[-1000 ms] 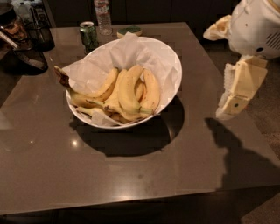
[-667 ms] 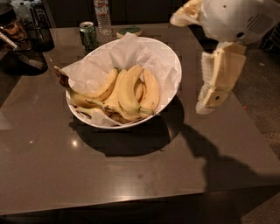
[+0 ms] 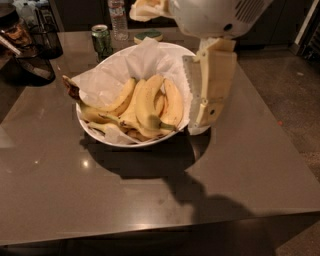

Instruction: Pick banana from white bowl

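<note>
Glossy table (image 3: 250, 170); hand (image 3: 198, 126) beside white bowl (image 3: 145, 144).

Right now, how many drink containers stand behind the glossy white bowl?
2: a green metal can left, a clear plastic bottle right of it, at the table's far edge. The gripper hangs at the right rim of the white bowl; the arm may hide others.

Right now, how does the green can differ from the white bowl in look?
The green can is small, narrow and dark; the white bowl is far wider, low and pale. The bowl holds bananas on paper; the can shows no content. The can stands behind the bowl. Both rest on the table. The gripper hangs at the bowl's right rim.
</note>
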Robot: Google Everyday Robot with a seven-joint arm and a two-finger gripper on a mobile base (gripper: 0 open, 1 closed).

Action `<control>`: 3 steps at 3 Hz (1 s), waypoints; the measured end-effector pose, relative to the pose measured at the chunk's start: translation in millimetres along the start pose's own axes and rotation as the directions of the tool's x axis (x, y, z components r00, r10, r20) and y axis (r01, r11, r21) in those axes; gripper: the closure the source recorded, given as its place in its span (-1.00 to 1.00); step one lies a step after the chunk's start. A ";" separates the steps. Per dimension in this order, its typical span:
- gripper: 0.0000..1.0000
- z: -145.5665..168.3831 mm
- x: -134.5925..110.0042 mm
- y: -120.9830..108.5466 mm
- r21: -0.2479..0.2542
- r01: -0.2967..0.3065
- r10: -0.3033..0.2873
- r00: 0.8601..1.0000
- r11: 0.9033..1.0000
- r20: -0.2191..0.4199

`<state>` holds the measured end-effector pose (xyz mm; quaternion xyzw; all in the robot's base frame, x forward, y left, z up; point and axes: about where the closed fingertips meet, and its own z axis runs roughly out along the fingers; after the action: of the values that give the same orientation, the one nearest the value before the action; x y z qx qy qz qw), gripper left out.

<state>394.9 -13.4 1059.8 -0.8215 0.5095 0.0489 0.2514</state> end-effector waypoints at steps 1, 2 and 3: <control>-1.00 24.0 -16.6 -16.9 -0.059 0.044 -0.045 0.999 0.997 -0.016; -1.00 61.3 -12.0 -44.5 -0.110 0.020 -0.027 0.998 0.994 -0.061; -1.00 97.4 7.1 -64.6 -0.161 -0.036 0.021 0.996 0.986 -0.090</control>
<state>471.1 48.8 996.2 -0.8332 0.5261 0.0576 0.1603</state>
